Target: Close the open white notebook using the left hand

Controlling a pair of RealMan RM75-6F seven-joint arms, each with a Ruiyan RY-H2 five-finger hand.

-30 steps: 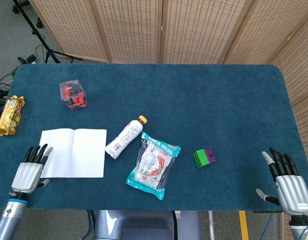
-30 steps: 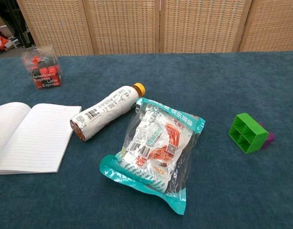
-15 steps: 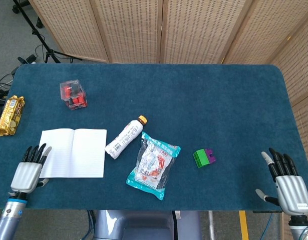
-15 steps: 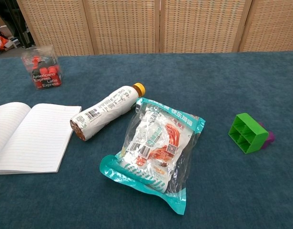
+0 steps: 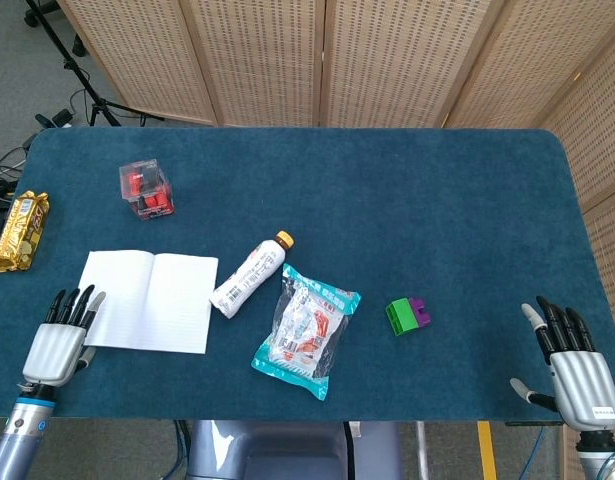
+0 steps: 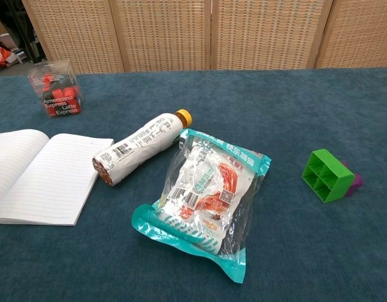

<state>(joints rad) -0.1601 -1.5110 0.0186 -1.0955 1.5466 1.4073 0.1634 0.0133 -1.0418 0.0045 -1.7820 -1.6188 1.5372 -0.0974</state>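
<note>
Overhead, blue table (image 5: 387, 190) fills most of the head view, folding screen (image 5: 327, 60) behind its far edge.

White notebook (image 5: 149, 302) lies open, pages up, near the front left of the table; ruled lines readable in the chest view (image 6: 39, 176). Its right edge sits near the base of the bottle (image 5: 249, 275), touching it.

Snack bag (image 5: 305, 330), teal-edged and clear, lies flat near the table's middle front, just right of the bottle. Bottle lies on its side, orange cap pointing away from the robot.

Left hand (image 5: 59, 340) sits at the notebook's front left corner, fingers straight and spread, holding nothing; fingertips at or just over the page edge, contact cannot be told. Right hand (image 5: 575, 368) hovers over the front right corner of the table, fingers spread, empty, well apart from everything.

Clear box (image 5: 146, 189) with red contents stands far left, beyond the notebook. Gold packet (image 5: 22, 231) lies at the left edge. Green block (image 5: 400, 316) touches a smaller purple block (image 5: 420, 308), right of the snack bag.
</note>
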